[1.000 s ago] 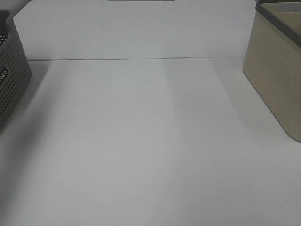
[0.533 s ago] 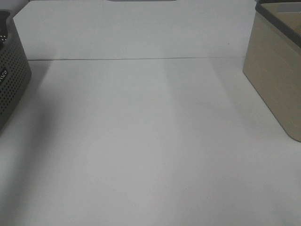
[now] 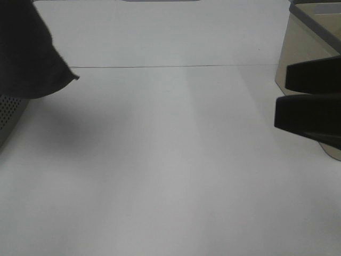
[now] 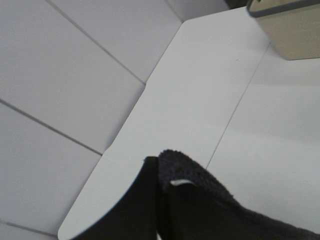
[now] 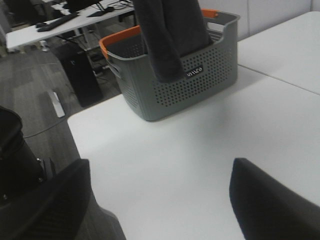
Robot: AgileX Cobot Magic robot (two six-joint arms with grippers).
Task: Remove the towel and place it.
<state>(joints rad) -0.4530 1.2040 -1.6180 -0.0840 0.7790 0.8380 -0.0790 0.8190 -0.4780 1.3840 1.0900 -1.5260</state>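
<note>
The towel (image 3: 29, 50), dark and nearly black, hangs at the top left of the exterior view, covering most of the grey perforated basket (image 3: 8, 114). In the right wrist view the towel (image 5: 170, 35) hangs down in a long fold, its lower end in front of the orange-rimmed basket (image 5: 200, 85). My left gripper (image 4: 157, 185) is shut on the towel (image 4: 210, 205), pinching its fuzzy edge. My right gripper (image 3: 306, 95) reaches in from the right edge with its two fingers apart and nothing between them. It also shows as the right gripper (image 5: 160, 210) over bare table.
A beige bin (image 3: 301, 42) with a dark rim stands at the far right, just behind my right gripper's fingers. The white table (image 3: 170, 176) runs between basket and bin, with a seam across its back. Beyond the table's edge are floor and desks (image 5: 40, 75).
The towel has come into the exterior view at the top left, now covering the basket. My right gripper's fingers have entered from the right edge in front of the bin.
</note>
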